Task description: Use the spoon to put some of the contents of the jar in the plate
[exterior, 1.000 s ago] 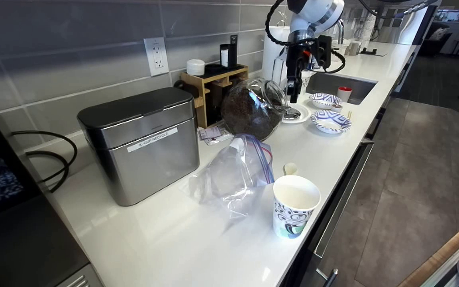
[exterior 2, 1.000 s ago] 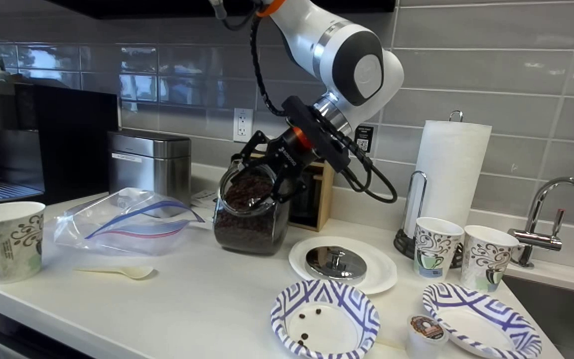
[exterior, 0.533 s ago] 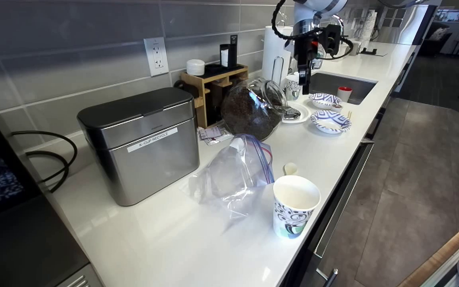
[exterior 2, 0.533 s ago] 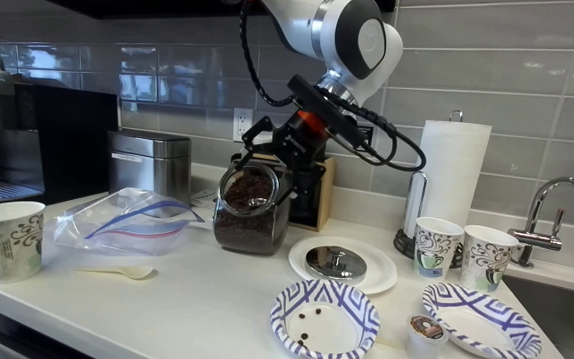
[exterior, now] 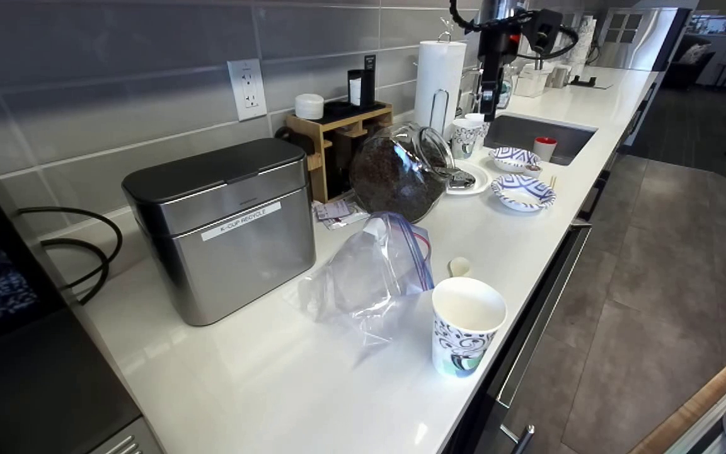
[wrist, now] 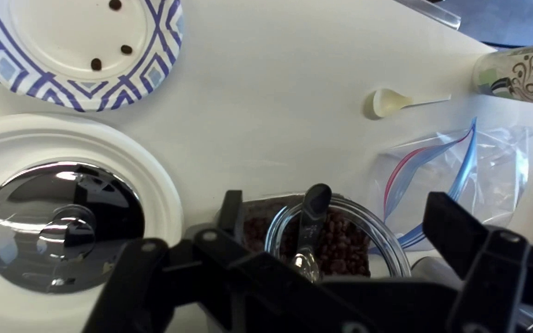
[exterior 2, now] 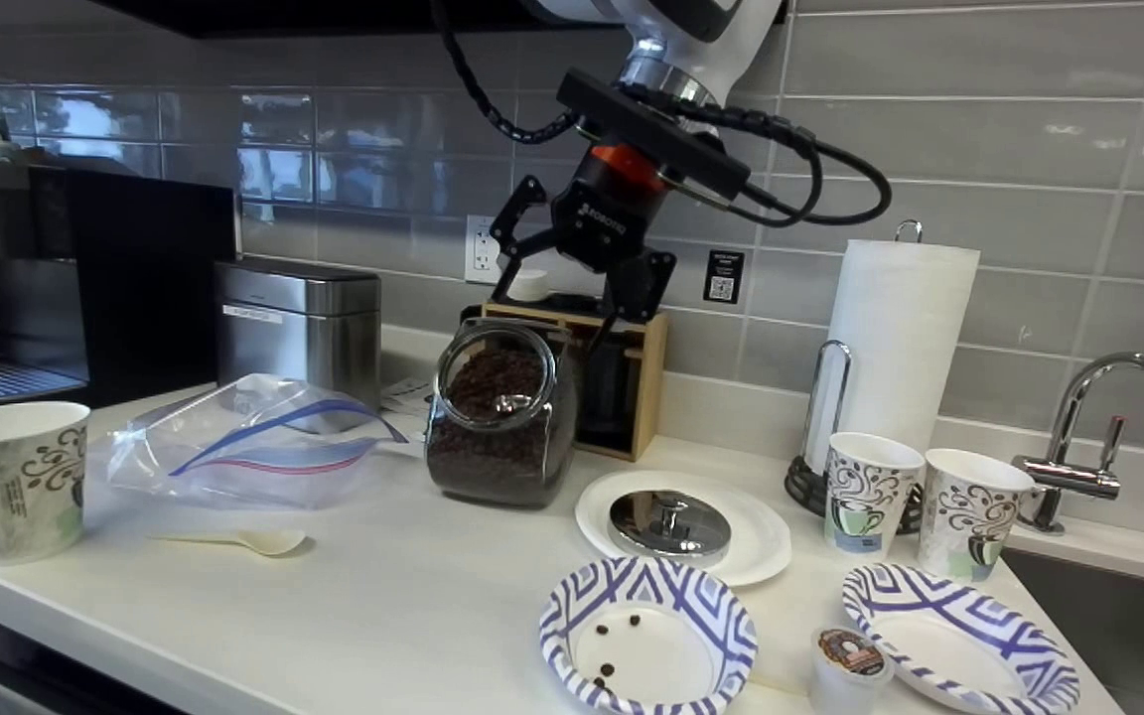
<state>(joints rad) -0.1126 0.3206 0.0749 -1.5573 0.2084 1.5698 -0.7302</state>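
In an exterior view, the end of the arm [exterior: 497,9] hangs from the top edge, close to vertical, so that the black pincer [exterior: 489,108] points tip down; it is seen edge-on here, and the spread of its jaws cannot be judged. Left of the pincer and lower, the glass jar [exterior: 394,180] stands on the bench [exterior: 262,378]. Lower again, nearer the camera than the pincer, are a clear zip bag [exterior: 369,277] and a paper cup [exterior: 464,353].

In an exterior view, the wrist [exterior 2: 664,71] slants down to the left. The pincer is released: its two fingers [exterior 2: 635,286] stand well apart, above the jar's rim and clear of it. Below the pincer and to its left, a cream spoon [exterior 2: 274,541] lies on the bench. Below and to its right, a white plate [exterior 2: 759,531] bears a shiny metal lid [exterior 2: 669,531], and nearer the camera a blue-patterned plate [exterior 2: 669,650] holds a few dark beans [exterior 2: 608,670].

In the wrist view, the pincer reaches in from the bottom edge, its fingers parted to left and right, and the jar's round mouth shows between them. Inside that mouth sits a black-handled spoon [wrist: 312,222], its handle end crossing the rim, with brown beans [wrist: 340,243] beside it. The lid lies left of the pincer, the blue-patterned plate farther off to the upper left; the cream spoon lies above the gap and to the right.
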